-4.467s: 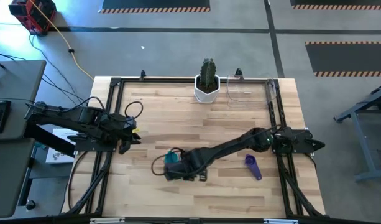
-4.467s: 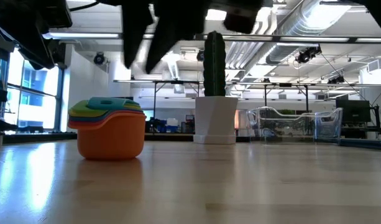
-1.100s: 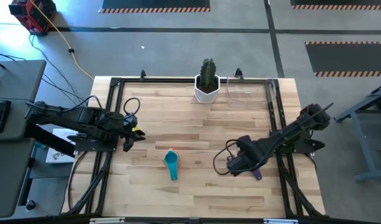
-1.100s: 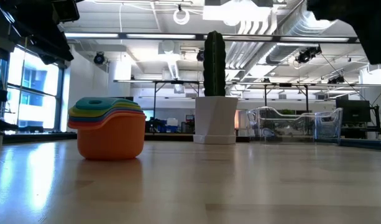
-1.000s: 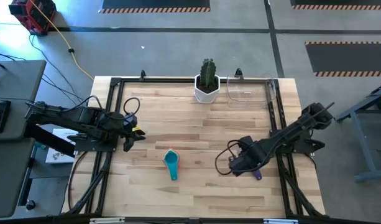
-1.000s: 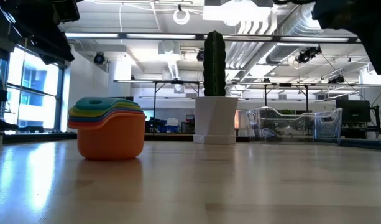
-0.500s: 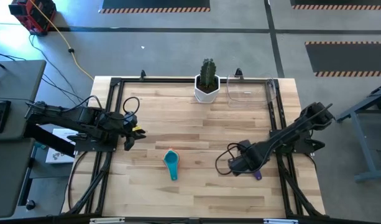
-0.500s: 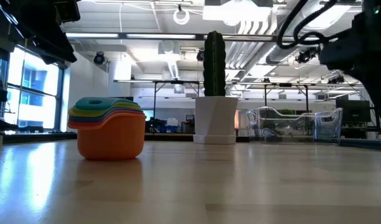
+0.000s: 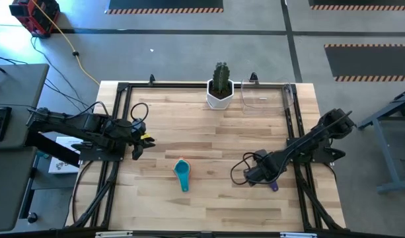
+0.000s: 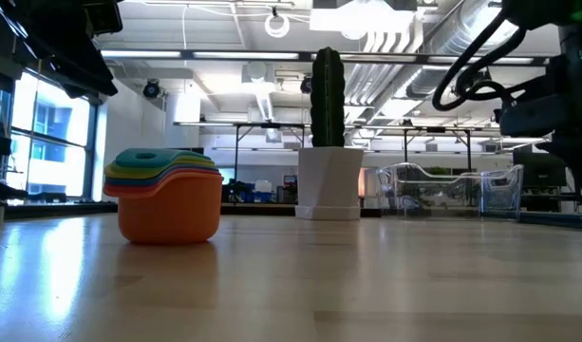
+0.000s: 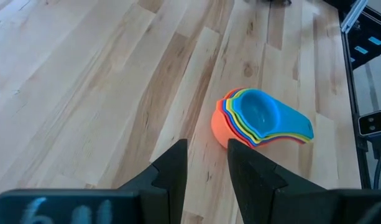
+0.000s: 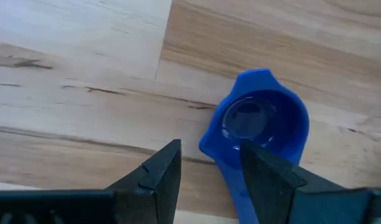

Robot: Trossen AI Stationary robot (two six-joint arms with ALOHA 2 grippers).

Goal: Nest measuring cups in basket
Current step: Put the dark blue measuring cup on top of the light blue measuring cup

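Clock directions are taken on the overhead view, with twelve at the far edge of the surface [image 9: 209, 125].

Nearest, at about five o'clock, the right gripper [image 12: 206, 163] is hanging low over a lone blue-purple cup [image 12: 258, 121] lying mouth up on the wood. Its fingers [image 12: 160, 169] are standing apart with nothing between them; one finger is lining up over the cup's rim, probably so that it can pinch the wall. Overhead, the right gripper [image 9: 252, 174] is covering most of that cup [image 9: 273, 186], with only the handle end showing.

At six o'clock, closer to the middle, the stack of cups [image 9: 182, 174] is sitting with a blue one on top and orange at the bottom [image 10: 169, 196]. It is resting clear of both arms, likely waiting for the last cup before going to the basket.

At nine o'clock the left gripper [image 9: 141, 140] is waiting at the edge, pointing toward the stack [image 11: 255, 119]. Its fingers [image 11: 171, 168] are standing slightly parted and gripping nothing.

Farthest, at twelve o'clock, the white pot with a cactus [image 9: 220, 86] is standing just beside the clear basket [image 9: 267, 96] at one o'clock. No cup is showing inside the basket [image 10: 452, 190], so nesting seems nearly done and delivery not started.
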